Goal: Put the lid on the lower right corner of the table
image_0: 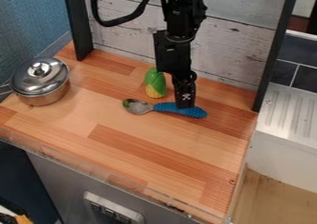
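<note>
I am looking down on my end effector [186, 102], which is hanging low over the worktop [133, 135], to the right of the centre of the camera view. It is pointing downward at the blue handle of a spoon [137, 107]; I cannot tell whether it is touching that handle, how far open it is, or whether it is gripping anything. The spoon is lying flat, its metal bowl pointing to the left of the view. Just beside the end effector, on the left and slightly farther back, a green and yellow toy corn cob [155, 83] is resting, apart from the spoon.

The lid [40, 76] I am concerned with is sitting well apart from the end effector, across the worktop near its left edge and a little higher in the view. It is covering a metal pot [48, 97], its knob facing up, and the pot's handle is sticking out leftward. Behind everything, pale wooden boards [238, 45] are standing between two black posts, and a white drainer [288, 114] is lying beyond the worktop's right edge
</note>
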{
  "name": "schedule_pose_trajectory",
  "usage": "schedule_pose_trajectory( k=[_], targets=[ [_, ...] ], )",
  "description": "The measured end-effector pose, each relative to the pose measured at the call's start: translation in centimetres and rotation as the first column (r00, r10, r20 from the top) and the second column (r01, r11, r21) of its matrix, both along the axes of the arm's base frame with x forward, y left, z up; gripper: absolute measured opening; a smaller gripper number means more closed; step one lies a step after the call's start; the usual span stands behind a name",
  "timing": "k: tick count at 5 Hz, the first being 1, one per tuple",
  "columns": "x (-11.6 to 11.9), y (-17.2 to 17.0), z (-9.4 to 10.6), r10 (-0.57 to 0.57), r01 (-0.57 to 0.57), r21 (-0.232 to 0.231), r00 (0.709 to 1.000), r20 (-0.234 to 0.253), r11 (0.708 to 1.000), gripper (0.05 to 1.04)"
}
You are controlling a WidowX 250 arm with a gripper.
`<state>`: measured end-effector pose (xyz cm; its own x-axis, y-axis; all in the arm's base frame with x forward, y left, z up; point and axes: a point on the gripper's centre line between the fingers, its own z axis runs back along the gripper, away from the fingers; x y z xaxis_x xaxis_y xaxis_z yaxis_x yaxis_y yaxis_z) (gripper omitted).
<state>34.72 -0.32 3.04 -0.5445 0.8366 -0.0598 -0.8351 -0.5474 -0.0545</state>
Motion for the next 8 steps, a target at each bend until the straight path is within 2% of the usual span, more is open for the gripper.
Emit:
schedule_pose_trajectory(
  k=[1,2,3,4,5,6,7,8],
  targets=[
    [-0.3,-0.1,-1.1,0.001,-0.001,-0.005,1.000,-0.029,1.000,1.000],
    [-1.7,0.4,-0.3,0.017,-0.017,-0.032,1.000,-0.005,0.999,1.001],
    [-2.1,2.1,1.8,0.053,-0.050,-0.043,0.997,0.059,0.998,1.001],
    [-3.2,4.8,3.0,0.139,-0.133,-0.074,0.986,0.092,0.988,1.001],
    [-4.3,9.5,3.5,0.287,-0.283,-0.051,0.950,0.123,0.958,1.000],
    [-4.7,14.0,3.7,0.439,-0.443,-0.006,0.887,0.145,0.897,1.001],
    [-4.9,18.6,2.7,0.600,-0.612,0.069,0.788,0.139,0.788,1.001],
    [-5.9,23.3,2.6,0.715,-0.727,0.084,0.686,0.138,0.681,1.000]
  ],
)
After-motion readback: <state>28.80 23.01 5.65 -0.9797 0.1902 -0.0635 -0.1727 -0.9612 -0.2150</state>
